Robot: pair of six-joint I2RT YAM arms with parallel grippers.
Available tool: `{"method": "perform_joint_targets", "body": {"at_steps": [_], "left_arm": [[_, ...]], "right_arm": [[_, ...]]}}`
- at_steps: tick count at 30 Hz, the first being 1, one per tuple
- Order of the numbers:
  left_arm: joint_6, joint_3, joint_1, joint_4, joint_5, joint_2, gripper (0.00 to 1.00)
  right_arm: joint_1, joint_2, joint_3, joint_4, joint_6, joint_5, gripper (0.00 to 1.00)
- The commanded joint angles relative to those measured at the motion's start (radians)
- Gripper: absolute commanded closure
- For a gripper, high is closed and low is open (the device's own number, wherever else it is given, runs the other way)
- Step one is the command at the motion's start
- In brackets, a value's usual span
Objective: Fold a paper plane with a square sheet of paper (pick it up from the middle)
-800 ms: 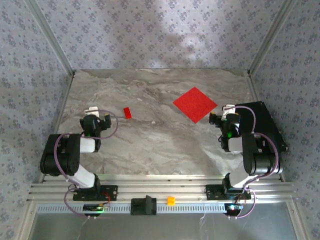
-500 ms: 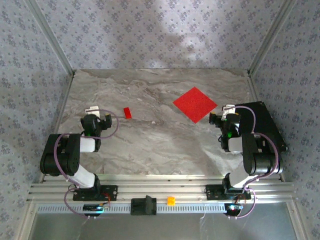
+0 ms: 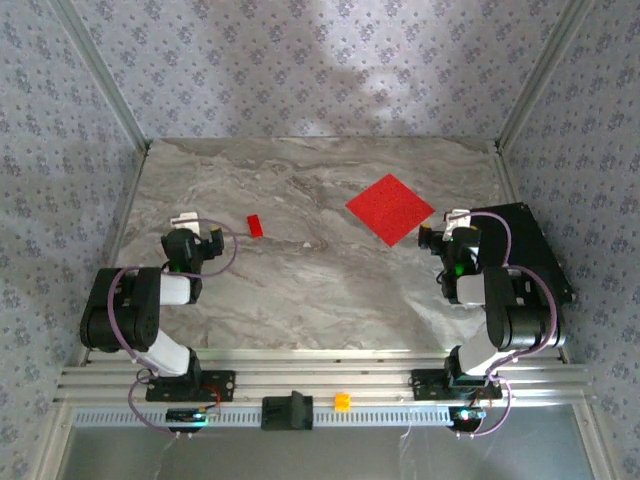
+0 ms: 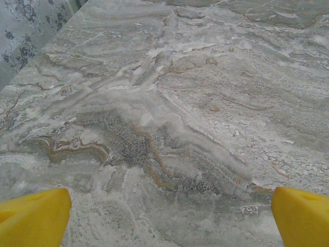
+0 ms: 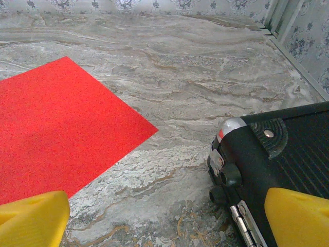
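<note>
Honestly nothing has budged since the earlier frames: the square sheet of paper (image 3: pixel 390 208) is still lying flat on the marble table (image 3: pixel 300 290), right of centre toward the back, just ahead of the right gripper (image 5: pixel 164 221). That gripper and the left gripper (image 4: pixel 169 216) both sit low about midway between front and back with their yellow fingers spread wide on nothing. The little red block (image 3: pixel 255 225) and the black case (image 5: pixel 288 149) haven't shifted either.

Plain bright red: square sheet of paper (image 3: pixel 390 208). Red too: small block (image 3: pixel 255 225). Grey marble, pale veins, tan streaks: table (image 3: pixel 300 290). Grey-blue floral print: walls (image 3: pixel 300 60). Black: case (image 3: pixel 535 250). Yellow fingertips (image 4: pixel 33 218): left gripper (image 4: pixel 167 218), right gripper (image 5: pixel 164 218) alike.
</note>
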Motion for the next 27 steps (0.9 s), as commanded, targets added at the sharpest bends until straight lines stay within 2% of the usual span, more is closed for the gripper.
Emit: {"method": "perform_joint_targets", "body": {"at_steps": [1,16,18,21,27], "left_arm": [[0.010,0.024,-0.001,0.018,0.017,-0.008,0.00],[0.010,0.026,0.004,0.015,0.026,-0.008,0.00],[0.009,0.024,0.005,0.017,0.027,-0.008,0.00],[0.044,0.018,0.000,0.020,0.092,-0.015,0.00],[0.035,-0.041,-0.008,0.066,0.059,-0.090,0.00]], "right_arm": [[-0.004,0.001,0.013,-0.016,-0.002,-0.016,0.01],[-0.004,0.000,0.014,-0.016,-0.003,-0.017,0.01],[-0.005,-0.004,0.008,-0.010,-0.014,-0.066,0.01],[0.005,-0.013,0.003,-0.006,-0.033,-0.063,0.01],[0.007,-0.035,-0.026,0.024,-0.037,-0.070,0.01]]}}
